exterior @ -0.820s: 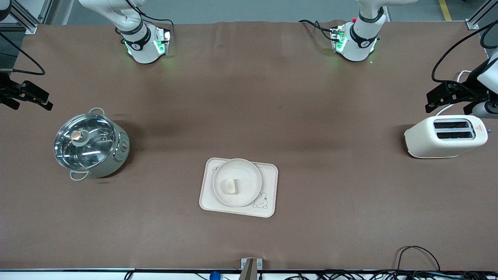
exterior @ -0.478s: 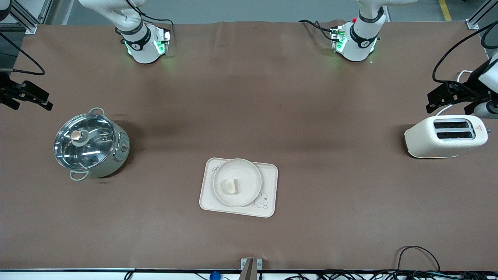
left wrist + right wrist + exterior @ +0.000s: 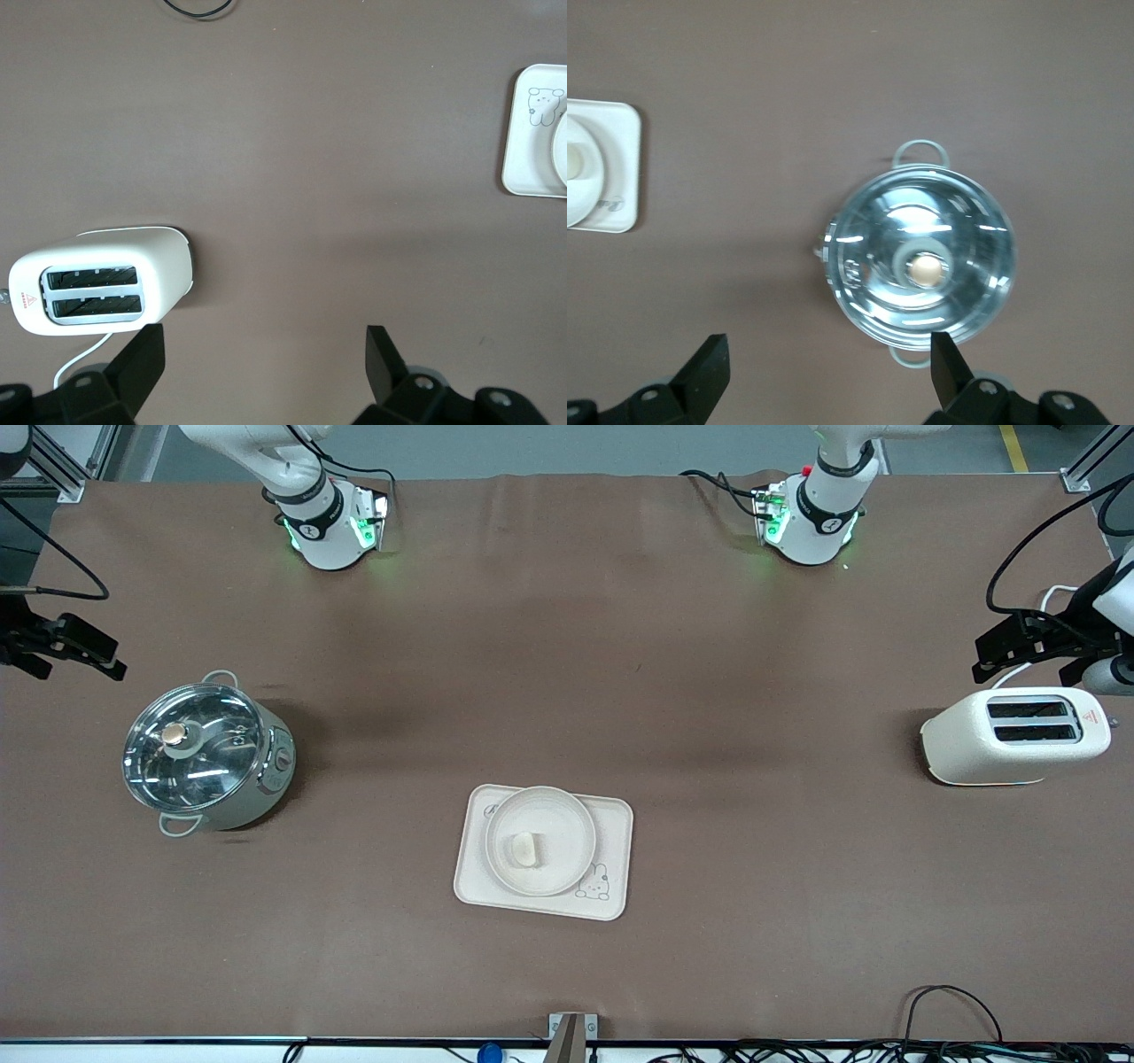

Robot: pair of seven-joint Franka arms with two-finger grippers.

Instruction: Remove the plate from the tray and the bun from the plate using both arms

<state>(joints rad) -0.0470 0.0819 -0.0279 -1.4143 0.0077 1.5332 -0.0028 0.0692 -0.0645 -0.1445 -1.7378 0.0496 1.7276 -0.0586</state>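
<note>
The round cream plate (image 3: 555,817) sits on the rectangular cream tray (image 3: 615,821) at the middle of the table. The small pale bun (image 3: 524,849) lies in the plate. My left gripper (image 3: 988,657) hangs open and empty over the table at the left arm's end, beside the toaster; its wrist view (image 3: 261,354) shows the tray's corner (image 3: 530,133) and the plate's rim (image 3: 561,152). My right gripper (image 3: 89,651) hangs open and empty over the table at the right arm's end, beside the pot; its wrist view (image 3: 828,359) shows the tray (image 3: 620,173) and the plate (image 3: 586,190).
A pale grey-green pot with a glass lid (image 3: 205,753) stands toward the right arm's end, also in the right wrist view (image 3: 921,266). A white toaster (image 3: 1014,737) stands toward the left arm's end, also in the left wrist view (image 3: 97,288). Cables lie along the front edge.
The right gripper has drifted very slightly over its end of the table. The plate, bun and tray have not moved.
</note>
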